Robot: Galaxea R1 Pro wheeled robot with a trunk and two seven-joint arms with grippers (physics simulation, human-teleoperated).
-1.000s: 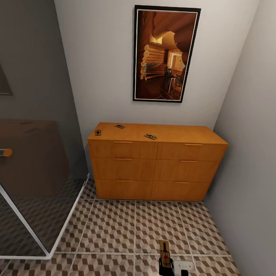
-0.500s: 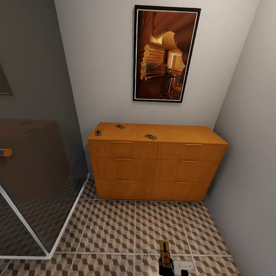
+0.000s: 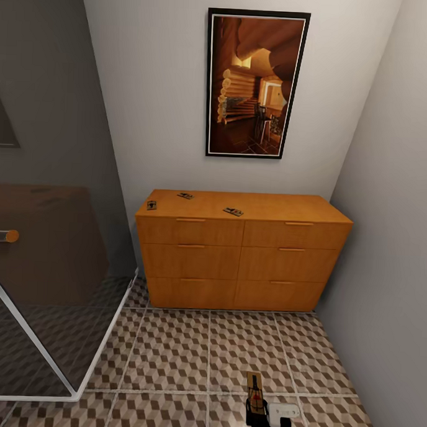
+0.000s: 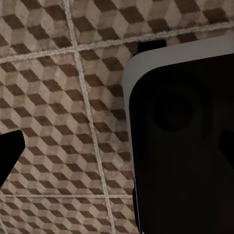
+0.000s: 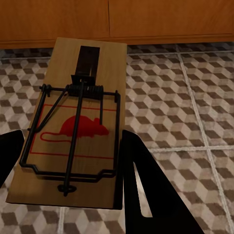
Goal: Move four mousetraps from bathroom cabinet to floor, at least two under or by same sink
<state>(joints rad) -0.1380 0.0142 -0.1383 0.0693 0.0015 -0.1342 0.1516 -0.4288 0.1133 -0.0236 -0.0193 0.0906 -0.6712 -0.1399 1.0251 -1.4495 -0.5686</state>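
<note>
The orange-brown cabinet [image 3: 242, 258] stands against the far wall. Three mousetraps lie on its top: one at the left edge [image 3: 152, 205], one further back [image 3: 185, 195] and one nearer the middle [image 3: 233, 211]. Low over the cube-patterned bathroom floor [image 3: 188, 355], my right gripper [image 3: 261, 419] is shut on another mousetrap [image 3: 253, 389]. The right wrist view shows that trap [image 5: 73, 122] with its red mouse mark between the dark fingers [image 5: 146, 185]. My left gripper [image 4: 114, 141] hangs open over the tiles, one finger [image 4: 9, 156] showing at the frame's edge.
A glass shower enclosure [image 3: 49, 281] with a white base rail fills the left side. A grey wall [image 3: 392, 246] closes the right. A framed picture [image 3: 255, 83] hangs above the cabinet. A dark, white-edged robot part [image 4: 185, 146] sits close to the left wrist camera.
</note>
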